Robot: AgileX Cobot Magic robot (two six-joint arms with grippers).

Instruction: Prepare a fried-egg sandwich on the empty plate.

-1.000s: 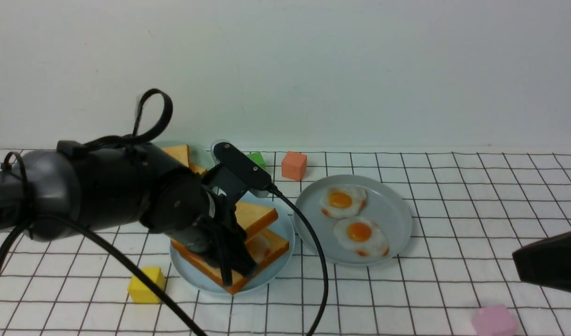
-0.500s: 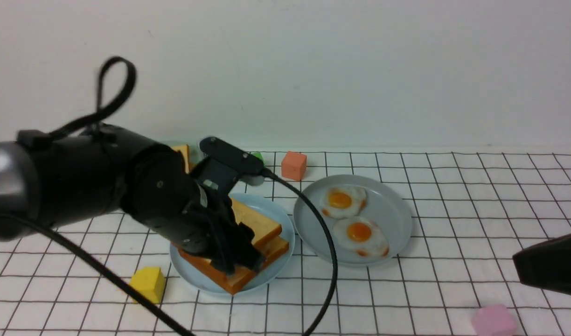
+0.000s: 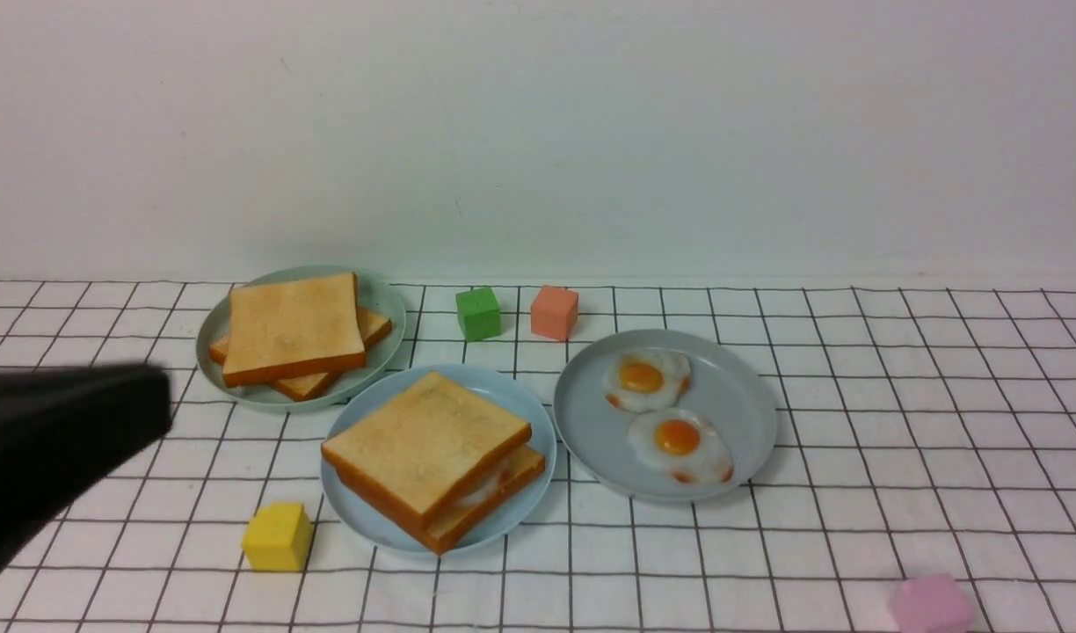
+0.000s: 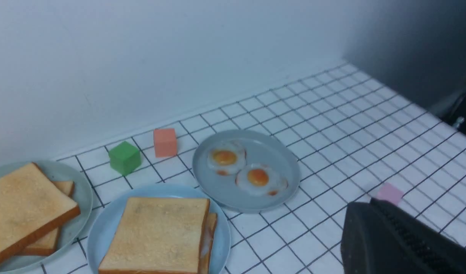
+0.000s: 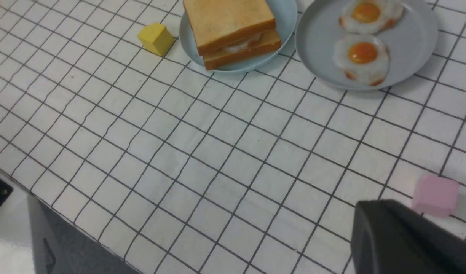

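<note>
Gridded cloth (image 3: 854, 422): left tool (image 3: 54, 440) hovers closed, high.

Gridded tablecloth (image 3: 854, 422) — plates, cubes

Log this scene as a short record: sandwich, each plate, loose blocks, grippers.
sandwich: fried-egg sandwich, two toast slices with egg white showing between, on the sky-blue plate
toast plate: grey-green plate, two plain toast slices
egg plate: grey plate, two fried eggs
blocks: green, orange, yellow, pink
grippers: both shut, holding nothing
</note>
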